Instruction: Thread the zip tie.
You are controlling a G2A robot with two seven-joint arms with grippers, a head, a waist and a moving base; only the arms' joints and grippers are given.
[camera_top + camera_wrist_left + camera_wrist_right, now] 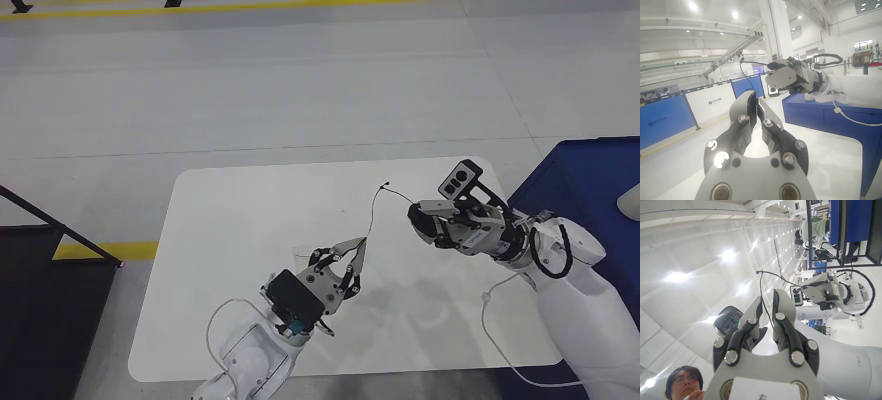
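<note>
Over the white table (220,300), my left gripper (755,94) clamped on the black zip tie (742,61), my right gripper (767,295) with fingers slightly apart, the strap running between them.

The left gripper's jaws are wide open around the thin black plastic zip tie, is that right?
No. The jaws of the left gripper are shut on the thin black plastic zip tie, not wide open; the left wrist view shows it.

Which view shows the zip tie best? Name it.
Right wrist view: the zip tie stands dark against pale ceiling, bent, running between the fingers of the right gripper. Left wrist view shows it against a busier background; top view, as a faint thin line.
</note>
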